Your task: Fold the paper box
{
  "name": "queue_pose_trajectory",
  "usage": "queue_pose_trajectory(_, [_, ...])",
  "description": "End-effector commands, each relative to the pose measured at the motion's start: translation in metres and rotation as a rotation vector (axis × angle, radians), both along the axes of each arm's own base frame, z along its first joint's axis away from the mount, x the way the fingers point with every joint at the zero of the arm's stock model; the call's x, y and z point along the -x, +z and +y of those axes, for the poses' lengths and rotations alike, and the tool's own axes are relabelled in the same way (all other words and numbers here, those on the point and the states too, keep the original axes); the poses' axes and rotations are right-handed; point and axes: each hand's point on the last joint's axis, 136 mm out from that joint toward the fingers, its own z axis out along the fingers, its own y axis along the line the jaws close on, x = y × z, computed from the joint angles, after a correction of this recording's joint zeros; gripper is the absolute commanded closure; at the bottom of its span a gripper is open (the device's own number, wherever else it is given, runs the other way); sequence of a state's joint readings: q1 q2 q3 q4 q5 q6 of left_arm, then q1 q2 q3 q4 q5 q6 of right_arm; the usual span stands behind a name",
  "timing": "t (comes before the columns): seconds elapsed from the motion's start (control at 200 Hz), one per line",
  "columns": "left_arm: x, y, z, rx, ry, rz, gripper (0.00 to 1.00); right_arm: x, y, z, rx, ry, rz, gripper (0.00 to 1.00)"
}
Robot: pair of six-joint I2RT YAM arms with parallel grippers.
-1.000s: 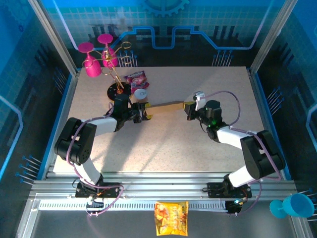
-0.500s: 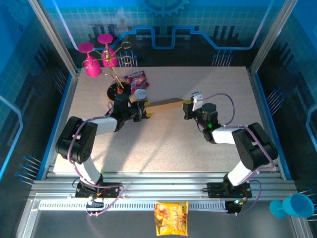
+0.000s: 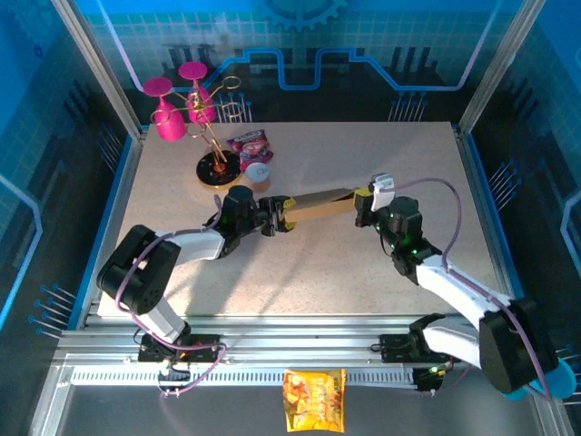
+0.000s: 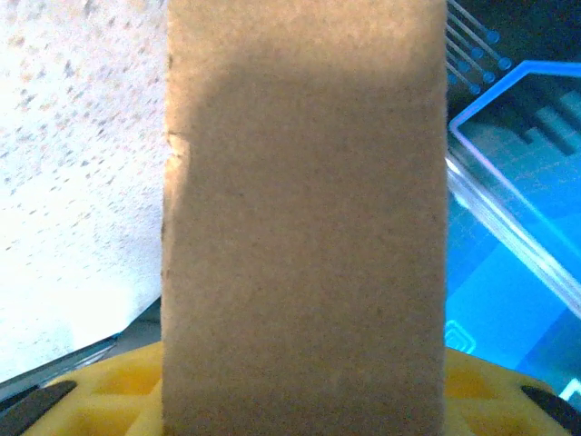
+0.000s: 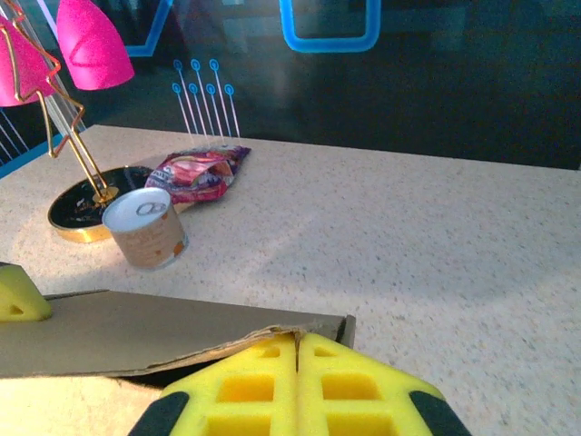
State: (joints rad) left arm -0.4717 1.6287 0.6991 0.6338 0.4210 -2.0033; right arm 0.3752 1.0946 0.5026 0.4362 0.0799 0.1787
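The plain brown cardboard paper box (image 3: 318, 201), long and slim, spans the gap between the 2 grippers, over the speckled beige table (image 3: 363, 272). Its shadow falls on the tabletop just beside it.

The left gripper (image 3: 281, 221) holds the box's left end. In the left wrist view the cardboard (image 4: 304, 227) runs straight out from the fingertips and covers the middle of the frame, held between 2 yellow pads (image 4: 109, 391). The pads show on either side of the board.

The right gripper (image 3: 362, 202) pinches the box's right end. In the right wrist view its 2 yellow fingers (image 5: 227, 391) are pressed together, with only a thin seam between them. The cardboard's edge (image 5: 136, 331) is caught at their tips (image 5: 297, 338) and stretches away to the fingers' left, where a yellow finger of the left gripper (image 5: 14, 295) sits against it.

Beyond the right fingertips and to their left stand a small tan tin can with a silver lid (image 5: 145, 227), a crumpled purple snack packet (image 5: 200, 173) and a round black base with a gold wire stand (image 5: 82, 204), which carries 2 upside-down pink glasses (image 5: 91, 41). All are well apart from the box. From above, the can (image 3: 259, 172) stands just beyond the left fingers.

An orange-yellow snack packet (image 3: 314, 400) lies far behind both grippers, past the arm bases.
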Motion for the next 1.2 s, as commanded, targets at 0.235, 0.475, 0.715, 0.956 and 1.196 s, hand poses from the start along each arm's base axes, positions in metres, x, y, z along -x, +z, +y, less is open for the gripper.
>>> queue_pose_trajectory(0.235, [0.003,0.033,-0.017,0.435,0.148,0.433,0.22,0.025,-0.073,0.012,0.091,0.08,0.203,1.0])
queue_pose_trajectory(0.475, [0.008,0.022,0.003,0.422,0.21,0.445,0.41,0.008,-0.066,0.02,0.079,0.086,0.206,1.0])
queue_pose_trajectory(0.715, [-0.005,0.023,0.014,0.436,0.238,0.432,0.59,0.008,-0.049,0.029,0.009,0.119,0.191,0.75])
queue_pose_trajectory(0.956, [-0.011,0.022,0.011,0.438,0.234,0.431,0.6,0.027,-0.02,-0.008,-0.226,-0.114,0.301,0.29])
queue_pose_trajectory(1.196, [-0.008,0.027,0.01,0.437,0.216,0.435,0.6,0.004,-0.019,-0.029,-0.677,-0.271,0.699,0.25])
